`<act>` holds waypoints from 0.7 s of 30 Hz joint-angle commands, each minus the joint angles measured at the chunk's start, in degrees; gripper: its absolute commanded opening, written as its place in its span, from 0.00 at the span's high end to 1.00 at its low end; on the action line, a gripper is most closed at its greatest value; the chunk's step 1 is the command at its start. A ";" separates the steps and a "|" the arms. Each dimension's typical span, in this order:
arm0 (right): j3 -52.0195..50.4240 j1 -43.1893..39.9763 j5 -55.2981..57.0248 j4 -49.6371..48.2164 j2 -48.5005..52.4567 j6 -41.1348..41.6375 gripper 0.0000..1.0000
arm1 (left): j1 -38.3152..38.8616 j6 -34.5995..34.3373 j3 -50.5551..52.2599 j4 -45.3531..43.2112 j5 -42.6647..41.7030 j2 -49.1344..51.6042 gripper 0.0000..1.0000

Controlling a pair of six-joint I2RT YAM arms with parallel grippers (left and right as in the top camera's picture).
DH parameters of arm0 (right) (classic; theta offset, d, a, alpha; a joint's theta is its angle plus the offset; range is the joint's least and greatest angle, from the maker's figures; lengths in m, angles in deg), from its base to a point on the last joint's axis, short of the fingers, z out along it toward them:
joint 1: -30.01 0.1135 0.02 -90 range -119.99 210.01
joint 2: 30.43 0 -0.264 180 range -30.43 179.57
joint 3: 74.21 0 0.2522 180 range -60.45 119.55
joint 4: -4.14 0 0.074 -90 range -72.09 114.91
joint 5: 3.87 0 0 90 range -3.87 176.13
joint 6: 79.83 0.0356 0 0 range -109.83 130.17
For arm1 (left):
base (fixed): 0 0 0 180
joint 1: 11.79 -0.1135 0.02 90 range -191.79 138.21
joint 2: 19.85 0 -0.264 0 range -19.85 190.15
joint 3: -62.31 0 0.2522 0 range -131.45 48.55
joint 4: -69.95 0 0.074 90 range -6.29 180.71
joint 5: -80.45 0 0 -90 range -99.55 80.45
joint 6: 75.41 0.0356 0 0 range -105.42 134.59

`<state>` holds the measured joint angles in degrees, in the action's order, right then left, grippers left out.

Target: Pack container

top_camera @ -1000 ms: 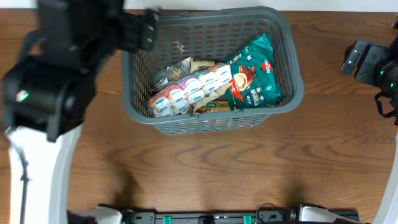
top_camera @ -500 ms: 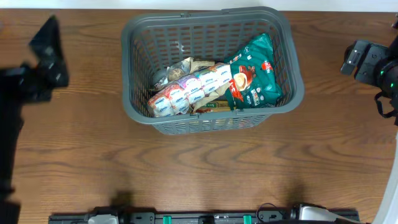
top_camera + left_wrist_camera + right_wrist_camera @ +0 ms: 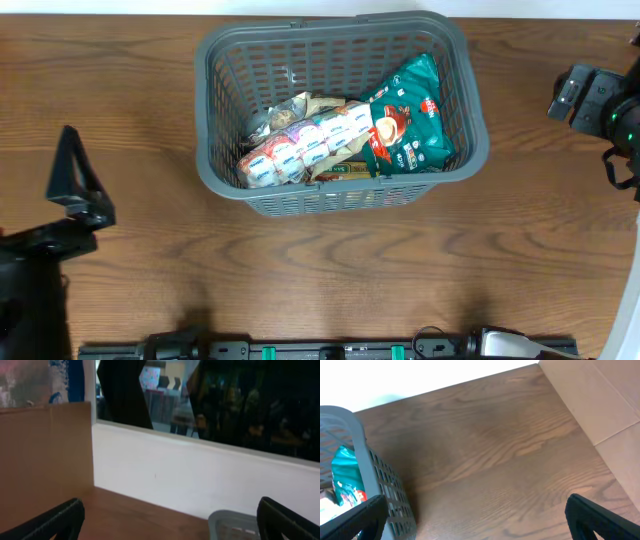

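Note:
The dark grey slotted container [image 3: 215, 170] stands at the back middle of the table. It holds a green packet [image 3: 408, 115], a white and pink packet [image 3: 300, 148] and a crumpled wrapper [image 3: 290, 108]. My left gripper [image 3: 75, 190] is at the front left, well clear of the container, open and empty. In the left wrist view its fingers [image 3: 170, 522] are spread wide, with a corner of the container [image 3: 235, 527] between them. My right gripper [image 3: 477, 520] is open and empty over bare wood to the right of the container [image 3: 370, 475].
The right arm [image 3: 600, 100] sits at the table's right edge. A white wall [image 3: 200, 480] runs along the back edge. Cardboard panels stand at the left [image 3: 45, 455] and right [image 3: 600, 395] sides. A black rail [image 3: 320, 350] lies along the front edge.
My left arm has pulled away from the container's back left corner, moving to the front left of the table. The right arm and the packets have not moved.

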<state>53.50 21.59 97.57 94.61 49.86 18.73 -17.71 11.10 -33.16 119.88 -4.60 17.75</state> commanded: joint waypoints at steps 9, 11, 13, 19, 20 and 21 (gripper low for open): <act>0.68 -0.33 0.76 0.07 0.07 0.59 0.01 | -0.28 -13.03 20.13 -9.79 0.70 -6.32 0.01; 0.68 -0.33 0.76 0.07 0.07 0.59 0.01 | -0.28 -14.64 23.32 -12.02 0.70 -6.93 0.01; 0.68 -0.33 0.76 0.07 0.07 0.59 0.00 | -0.17 -15.10 26.82 -15.41 0.70 -7.72 0.01; 0.68 -0.33 0.76 0.07 0.07 0.59 0.01 | -0.13 -16.65 37.24 -25.31 0.66 -10.93 0.01; 0.68 -0.33 0.76 0.07 0.07 0.59 0.01 | -0.13 -16.92 38.51 -26.08 0.66 -11.47 0.01; 0.68 -0.33 0.76 0.07 0.07 0.59 0.01 | -0.13 -17.25 39.67 -26.62 0.66 -12.02 0.01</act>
<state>53.50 21.59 97.60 94.61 49.86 18.73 -17.71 -3.92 3.93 94.61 -4.62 7.41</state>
